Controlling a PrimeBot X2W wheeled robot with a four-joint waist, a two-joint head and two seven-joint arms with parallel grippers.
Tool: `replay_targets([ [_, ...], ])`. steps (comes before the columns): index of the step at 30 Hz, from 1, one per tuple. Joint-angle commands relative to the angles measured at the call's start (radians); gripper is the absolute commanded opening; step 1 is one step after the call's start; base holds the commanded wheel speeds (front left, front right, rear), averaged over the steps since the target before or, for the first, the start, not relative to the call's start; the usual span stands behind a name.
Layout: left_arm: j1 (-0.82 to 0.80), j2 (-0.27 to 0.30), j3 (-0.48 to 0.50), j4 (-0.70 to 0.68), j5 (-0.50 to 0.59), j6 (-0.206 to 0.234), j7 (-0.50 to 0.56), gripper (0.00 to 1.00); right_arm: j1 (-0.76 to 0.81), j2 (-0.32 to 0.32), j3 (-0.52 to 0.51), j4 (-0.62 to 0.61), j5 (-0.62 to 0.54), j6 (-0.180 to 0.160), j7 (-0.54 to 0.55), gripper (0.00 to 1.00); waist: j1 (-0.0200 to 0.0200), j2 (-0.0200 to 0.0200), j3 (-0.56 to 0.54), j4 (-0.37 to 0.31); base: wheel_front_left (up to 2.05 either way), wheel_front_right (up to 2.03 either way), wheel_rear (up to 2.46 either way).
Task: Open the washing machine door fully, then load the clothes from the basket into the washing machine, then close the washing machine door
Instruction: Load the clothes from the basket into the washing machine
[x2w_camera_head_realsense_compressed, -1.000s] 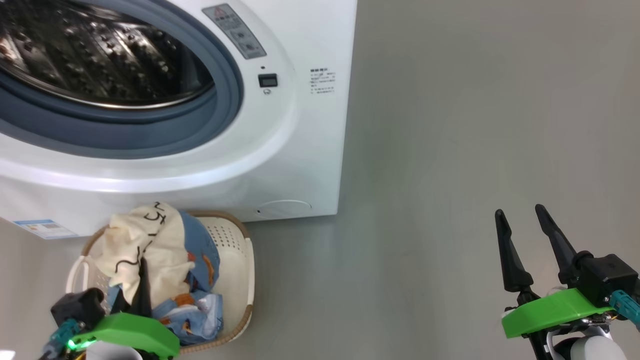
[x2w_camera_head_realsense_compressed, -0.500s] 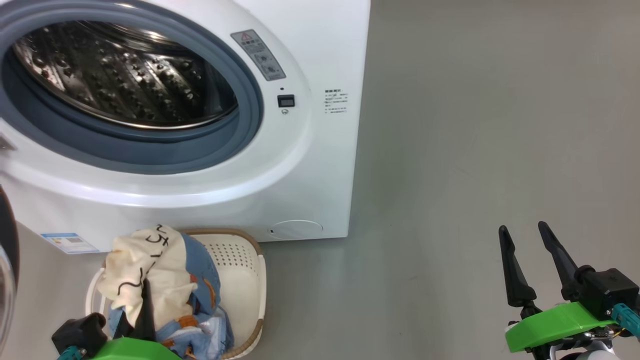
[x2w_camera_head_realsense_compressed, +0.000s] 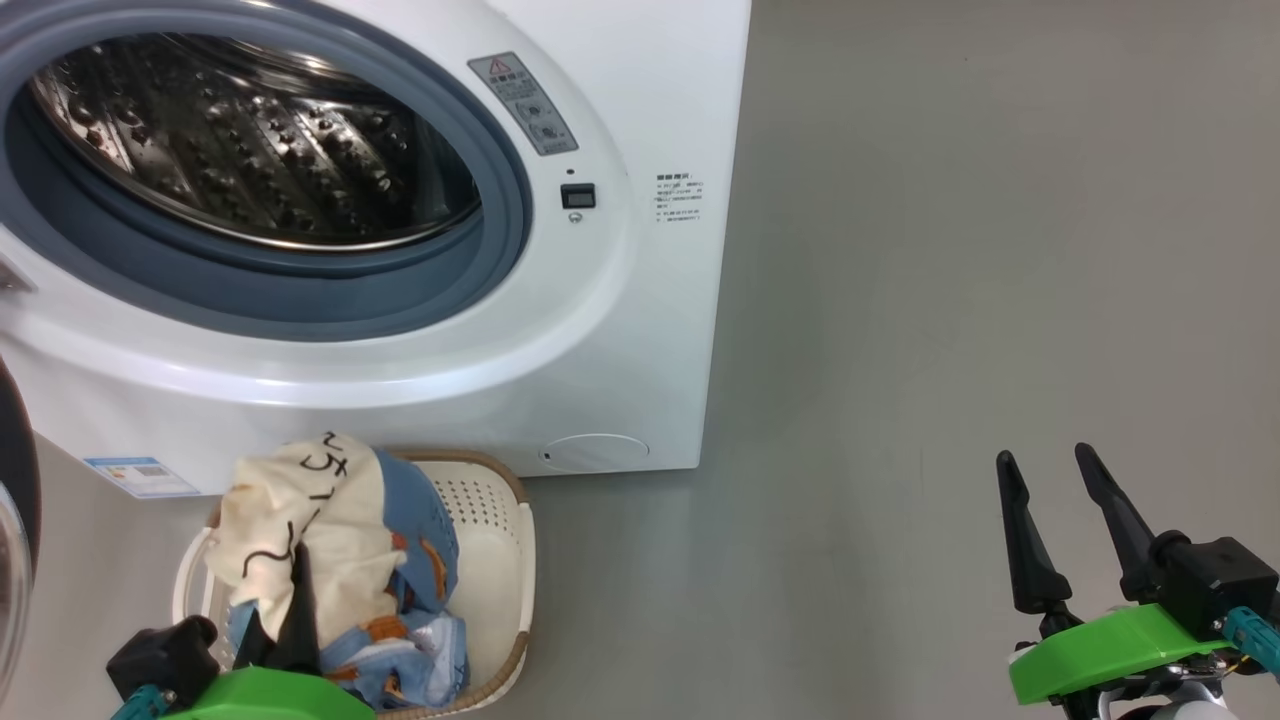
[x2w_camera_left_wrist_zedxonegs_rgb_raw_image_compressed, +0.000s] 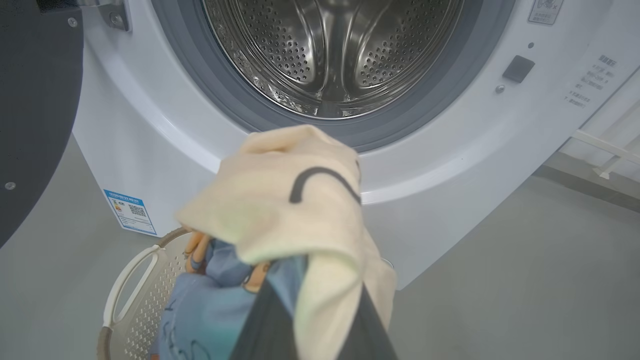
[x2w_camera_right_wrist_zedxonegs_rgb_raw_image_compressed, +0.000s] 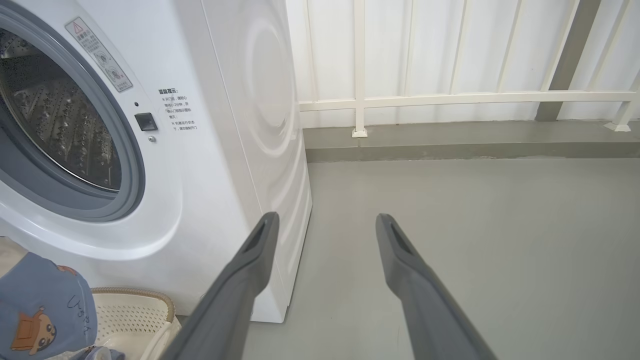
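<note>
The washing machine (x2w_camera_head_realsense_compressed: 640, 330) is white, and its steel drum (x2w_camera_head_realsense_compressed: 250, 140) stands open inside a grey-blue gasket. The washing machine door (x2w_camera_head_realsense_compressed: 14, 480) shows as a black ring at the far left, swung wide; it is also the dark panel (x2w_camera_left_wrist_zedxonegs_rgb_raw_image_compressed: 35, 100) in the left wrist view. On the floor before the machine sits the cream basket (x2w_camera_head_realsense_compressed: 495, 570), holding the clothes: a cream garment with black marks (x2w_camera_head_realsense_compressed: 300, 500) over light-blue printed fabric (x2w_camera_head_realsense_compressed: 425, 540). My left gripper (x2w_camera_head_realsense_compressed: 298, 590) is shut on the clothes, the cream bunch (x2w_camera_left_wrist_zedxonegs_rgb_raw_image_compressed: 280, 200) raised above the basket rim (x2w_camera_left_wrist_zedxonegs_rgb_raw_image_compressed: 122, 295). My right gripper (x2w_camera_head_realsense_compressed: 1050, 475) hangs open and empty over bare floor.
Grey floor (x2w_camera_head_realsense_compressed: 950, 300) stretches to the right of the machine. In the right wrist view a white railing (x2w_camera_right_wrist_zedxonegs_rgb_raw_image_compressed: 450, 97) and a low kerb (x2w_camera_right_wrist_zedxonegs_rgb_raw_image_compressed: 450, 145) run behind the machine's side. A blue label sticker (x2w_camera_head_realsense_compressed: 135, 475) sits low on the machine front.
The head camera has shifted, so the whole picture moved. The held bundle has risen slightly against the machine's front. The right gripper has stayed open and still.
</note>
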Motion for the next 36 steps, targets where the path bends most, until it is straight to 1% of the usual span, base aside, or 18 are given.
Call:
replay_targets([
  [1, -0.007, 0.013, 0.029, -0.033, -0.008, 0.000, -0.014, 0.00, -0.001, -0.008, 0.030, -0.021, 0.008, 0.009, -0.006, 1.00, 0.0000, 0.0000, 0.004, -0.002, 0.00, 0.00, 0.00],
  [10, -0.096, 0.013, 0.034, -0.083, -0.002, 0.010, -0.014, 0.00, -0.021, -0.008, 0.043, -0.019, 0.006, 0.009, -0.008, 1.00, 0.0000, 0.0000, 0.082, -0.023, 0.00, 0.00, 0.00],
  [17, -0.250, 0.013, 0.081, -0.126, -0.012, 0.008, -0.014, 0.00, -0.045, -0.008, 0.045, -0.024, 0.000, 0.009, -0.010, 1.00, 0.0000, 0.0000, 0.174, -0.054, 0.00, 0.00, 0.00],
  [19, -0.303, 0.021, 0.098, -0.127, -0.014, 0.005, -0.014, 0.00, -0.053, -0.008, 0.046, -0.025, 0.000, 0.009, -0.012, 1.00, 0.0000, 0.0000, 0.203, -0.067, 0.00, 0.00, 0.00],
  [25, -0.490, 0.091, 0.138, -0.086, -0.011, -0.001, -0.013, 0.00, -0.081, -0.008, 0.049, -0.020, 0.007, 0.009, -0.025, 1.00, 0.0000, 0.0000, 0.291, -0.115, 0.00, 0.00, 0.00],
  [28, -0.588, 0.132, 0.156, -0.045, -0.026, -0.002, 0.009, 0.00, -0.095, -0.008, 0.053, -0.012, 0.017, 0.009, -0.036, 1.00, 0.0000, 0.0000, 0.334, -0.143, 0.00, 0.00, 0.00],
  [33, -0.738, 0.229, 0.167, 0.033, -0.028, -0.006, 0.073, 0.00, -0.121, -0.008, 0.066, 0.009, 0.039, 0.009, -0.058, 1.00, 0.0000, 0.0000, 0.412, -0.194, 0.00, 0.00, 0.00],
  [36, -0.823, 0.306, 0.164, 0.074, -0.023, -0.012, 0.113, 0.00, -0.138, -0.008, 0.075, 0.022, 0.052, 0.009, -0.069, 1.00, 0.0000, 0.0000, 0.461, -0.223, 0.00, 0.00, 0.00],
])
